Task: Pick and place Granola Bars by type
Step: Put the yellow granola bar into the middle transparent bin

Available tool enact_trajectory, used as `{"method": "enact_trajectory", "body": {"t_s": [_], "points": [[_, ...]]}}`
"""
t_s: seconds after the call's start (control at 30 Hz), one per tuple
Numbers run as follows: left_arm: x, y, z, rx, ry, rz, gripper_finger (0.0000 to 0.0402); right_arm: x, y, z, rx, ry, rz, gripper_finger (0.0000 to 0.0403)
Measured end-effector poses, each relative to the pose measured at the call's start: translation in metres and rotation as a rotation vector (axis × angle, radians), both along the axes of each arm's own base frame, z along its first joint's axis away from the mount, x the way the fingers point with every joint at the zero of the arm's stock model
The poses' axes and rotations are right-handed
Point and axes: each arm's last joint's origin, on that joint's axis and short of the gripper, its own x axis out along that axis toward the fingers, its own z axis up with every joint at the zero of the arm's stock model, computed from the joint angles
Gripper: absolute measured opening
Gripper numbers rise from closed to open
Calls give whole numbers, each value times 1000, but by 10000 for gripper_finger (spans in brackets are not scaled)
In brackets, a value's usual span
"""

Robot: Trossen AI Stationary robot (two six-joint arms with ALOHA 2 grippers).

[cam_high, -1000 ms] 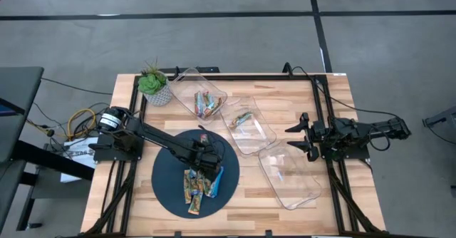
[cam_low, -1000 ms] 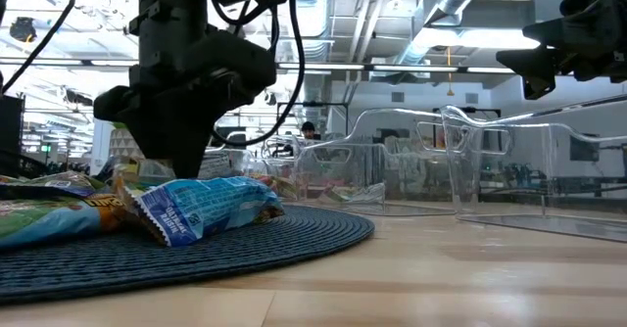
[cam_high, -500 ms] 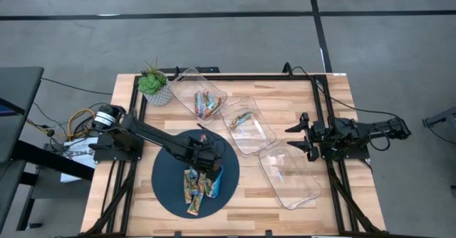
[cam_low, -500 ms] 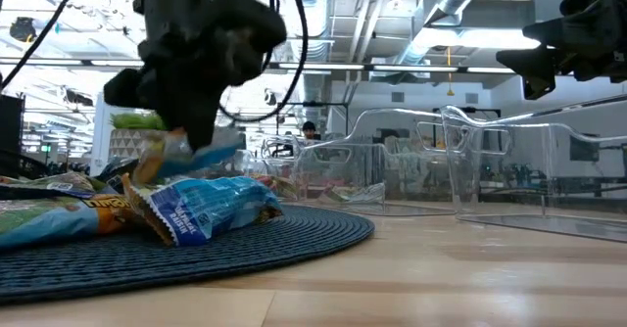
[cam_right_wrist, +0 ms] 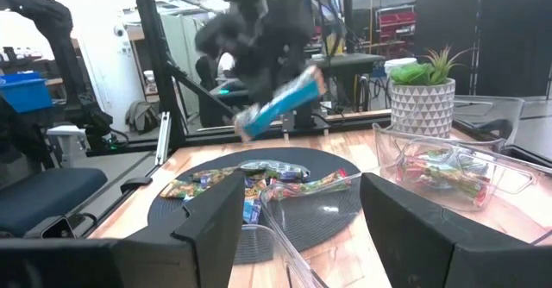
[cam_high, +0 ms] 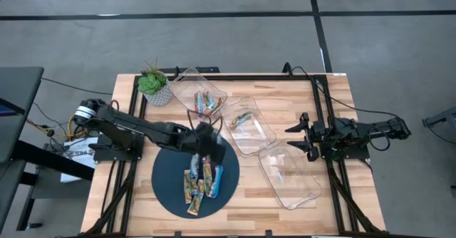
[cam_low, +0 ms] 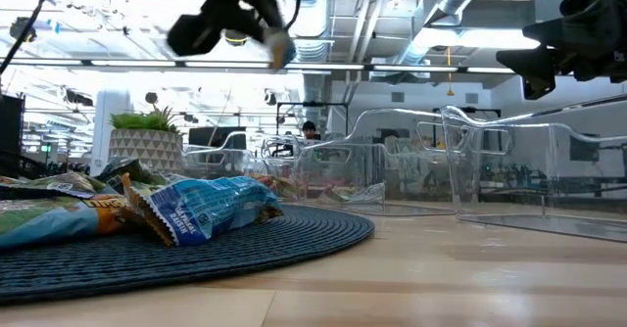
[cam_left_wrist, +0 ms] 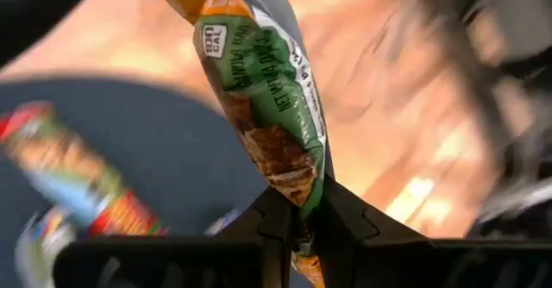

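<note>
— Left gripper (cam_left_wrist: 304,215)?
— Shut tight on one end of a green-and-orange granola bar (cam_left_wrist: 267,90). Held high above the round dark mat (cam_high: 165,168), over its far right edge.

— And the bar's long axis?
— Straight out from the fingertips, slanted rather than level from the right wrist view.

— Left on the mat?
— A small heap of granola bars (cam_high: 201,181), lying flat and touching one another, below and just nearer than the gripper.

— Where to, then?
— Rightward, probably. Three clear trays in a diagonal row: far tray (cam_high: 187,74) with several bars, middle tray (cam_high: 265,135) just beside the gripper with a single bar (cam_high: 242,118), near tray (cam_high: 299,195) apparently bare. Likely the middle one, judging by similar green and orange on that bar, though hard to confirm by type.

— Worth handing to the right gripper (cam_high: 303,140)?
— No need. Parked beyond the trays with fingers partly open, holding nothing. Far closer for the left arm: a short carry right, then a release over the tray.
</note>
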Motion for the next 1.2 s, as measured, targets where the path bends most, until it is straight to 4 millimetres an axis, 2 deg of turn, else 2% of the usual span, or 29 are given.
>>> {"method": "enact_trajectory", "body": {"t_s": [0.23,0.43,0.67,0.87,1.2], "points": [[6,17,24,94,-194,65,27,0,0,0,0,0,0,224],[12,40,28,109,-237,119,27,0,0,0,0,0,0,224],[16,72,31,159,-251,68,27,0,0,0,0,0,0,224],[27,101,27,204,-160,-51,27,0,0,0,0,0,0,224],[66,131,21,275,50,-319,27,0,0,0,0,0,0,224]]}}
